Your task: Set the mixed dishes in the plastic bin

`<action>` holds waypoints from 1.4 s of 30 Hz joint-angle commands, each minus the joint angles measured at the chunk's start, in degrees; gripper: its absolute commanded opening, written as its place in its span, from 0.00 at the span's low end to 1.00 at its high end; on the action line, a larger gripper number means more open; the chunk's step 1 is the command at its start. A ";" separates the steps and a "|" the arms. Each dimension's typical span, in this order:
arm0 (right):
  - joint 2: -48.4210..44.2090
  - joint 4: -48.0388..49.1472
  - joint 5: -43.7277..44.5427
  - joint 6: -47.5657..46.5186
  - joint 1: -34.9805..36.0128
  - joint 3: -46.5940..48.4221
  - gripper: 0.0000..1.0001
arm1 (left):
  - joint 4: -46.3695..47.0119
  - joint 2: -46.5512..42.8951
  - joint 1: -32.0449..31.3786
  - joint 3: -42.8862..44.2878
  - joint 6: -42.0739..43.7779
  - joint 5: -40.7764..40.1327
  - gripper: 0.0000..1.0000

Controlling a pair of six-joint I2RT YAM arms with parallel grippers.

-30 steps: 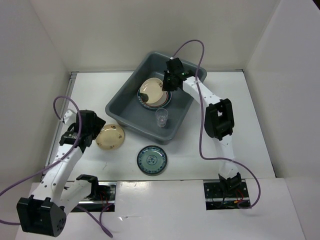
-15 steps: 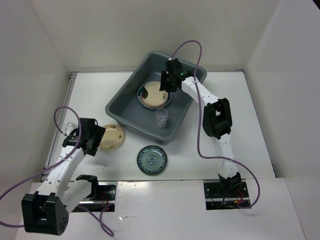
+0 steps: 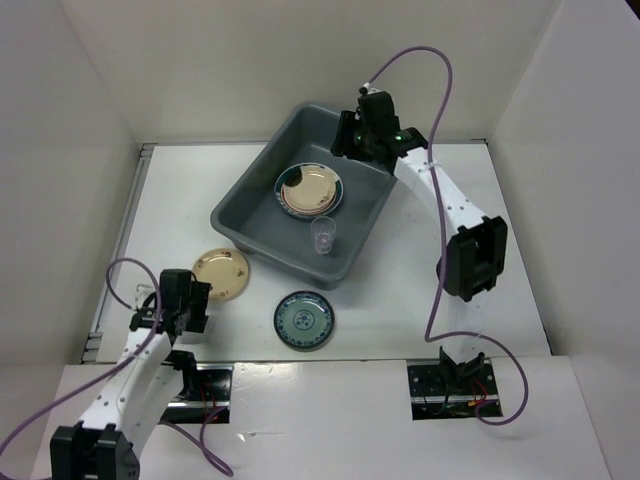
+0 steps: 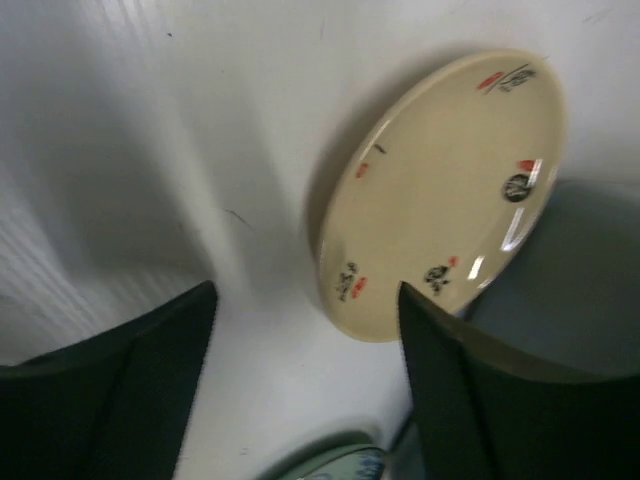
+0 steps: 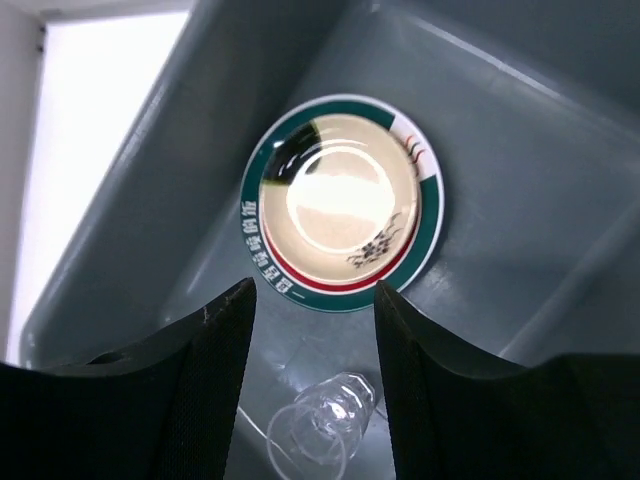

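The grey plastic bin (image 3: 248, 203) holds a stack of plates (image 3: 310, 190) with a beige one on top and a green-and-red-banded rim (image 5: 255, 235) showing under it. A clear cup (image 3: 322, 236) stands beside the stack, close under my right fingers in the wrist view (image 5: 325, 420). My right gripper (image 3: 352, 140) hangs open and empty over the bin's far right corner. On the table lie a beige plate (image 3: 221, 273) and a dark teal plate (image 3: 303, 320). My left gripper (image 3: 195, 298) is open just short of the beige plate (image 4: 450, 190), not touching it.
The bin's sloped walls (image 5: 520, 120) stand below the right gripper (image 5: 312, 290). In the left wrist view the bin's grey side (image 4: 590, 290) sits just beyond the beige plate, and the teal plate's edge (image 4: 345, 465) shows between the left gripper's fingers (image 4: 130, 380). White walls enclose the table.
The right gripper opened, left the beige plate on the stack in the bin and drew back to the far right corner. The left arm came down near the beige plate, its jaws narrowing a little.
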 commanded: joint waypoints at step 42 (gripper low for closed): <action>-16.81 5.61 4.76 -1.64 -4.15 -11.58 0.61 | -8.79 -1.50 0.90 20.51 7.63 -16.93 0.00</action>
